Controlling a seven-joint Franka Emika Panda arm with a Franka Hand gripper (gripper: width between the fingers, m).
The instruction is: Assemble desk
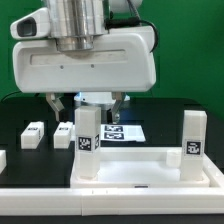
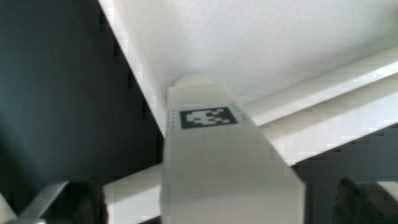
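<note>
One white desk top (image 1: 140, 168); four square tagged legs in all, namely two standing legs (image 1: 87, 140) (image 1: 193, 135) and two lying legs (image 1: 33, 133) (image 1: 63, 136); one marker board (image 1: 128, 131); one gripper (image 1: 85, 102) with two fingers (image 1: 51, 102); one cut-off white piece (image 1: 3, 160), kind unclear.

Bright, even light; the wrist view blurs the near leg (image 2: 217, 170).

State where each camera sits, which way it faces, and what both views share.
Exterior view: off the arm, low by the table, facing the desk top and the open hand above it.
Wrist view: on the wrist, looking down an upright tagged leg; both fingers show beside it.
Shared: that leg and the hand.
</note>
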